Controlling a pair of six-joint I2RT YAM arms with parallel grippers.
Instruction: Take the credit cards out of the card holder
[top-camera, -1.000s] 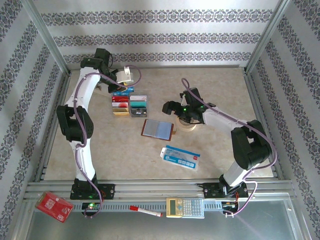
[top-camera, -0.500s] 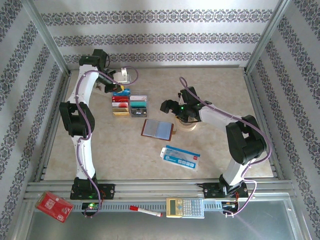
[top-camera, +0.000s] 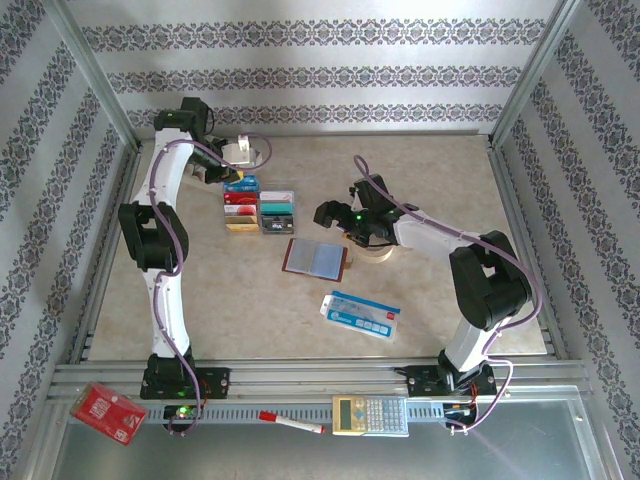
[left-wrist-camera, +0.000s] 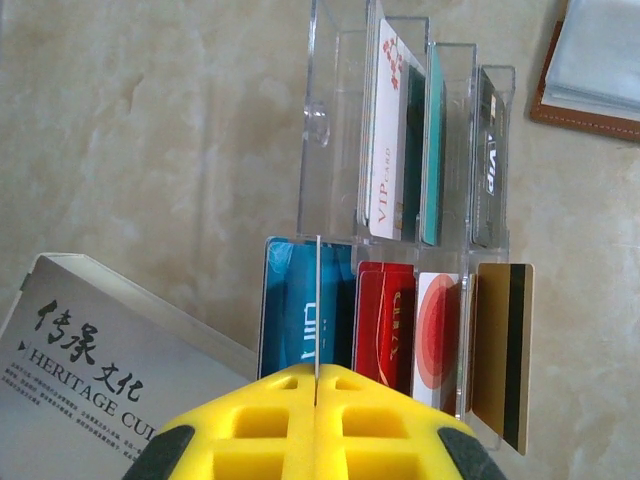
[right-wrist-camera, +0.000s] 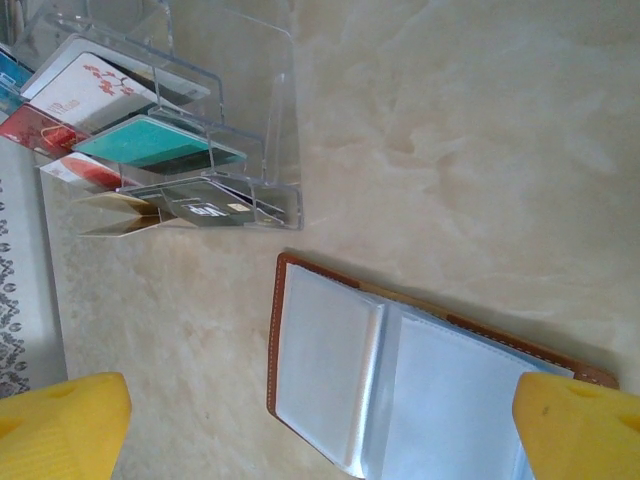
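Observation:
The card holder lies open on the table, brown leather with empty-looking grey-blue sleeves. My right gripper hovers over it, open wide, with a yellow finger at each side and nothing between them. My left gripper is shut on a thin credit card seen edge-on, held above the blue card's slot. Several credit cards, blue, red, gold, white, teal and black, stand in a clear plastic organizer.
A grey book lies beside the organizer at the back. A tape roll sits under my right arm. A blue-and-white packet lies nearer the front. A red packet, pen and calculator rest on the front rail.
My right gripper has slid left, over the open holder. My left gripper has shifted a little left and toward the organizer's back row, still holding its card.

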